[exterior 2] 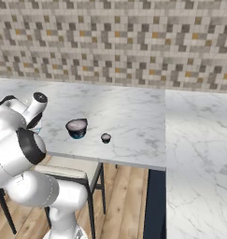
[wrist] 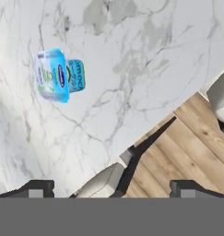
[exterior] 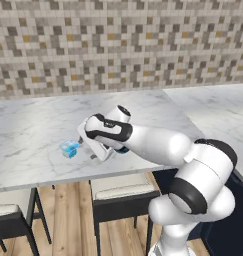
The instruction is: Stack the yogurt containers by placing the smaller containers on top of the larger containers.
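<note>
Light-blue boxy container [wrist: 58,75] on marble counter [wrist: 145,55], ahead of the hand [wrist: 111,186], untouched, fingers spread wide

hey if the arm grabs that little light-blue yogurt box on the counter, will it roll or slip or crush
The light-blue yogurt container looks boxy with flat sides, so it probably won't roll on the marble counter. It looks small, so likely light and easy to shove sideways. Its glossy printed faces may be slippery, and a thin-walled cup like this could dent under a hard squeeze.

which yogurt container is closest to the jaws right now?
The light-blue boxy container, just ahead of the open gripper. The dark tub and tiny cup sit farther along the counter.
</note>
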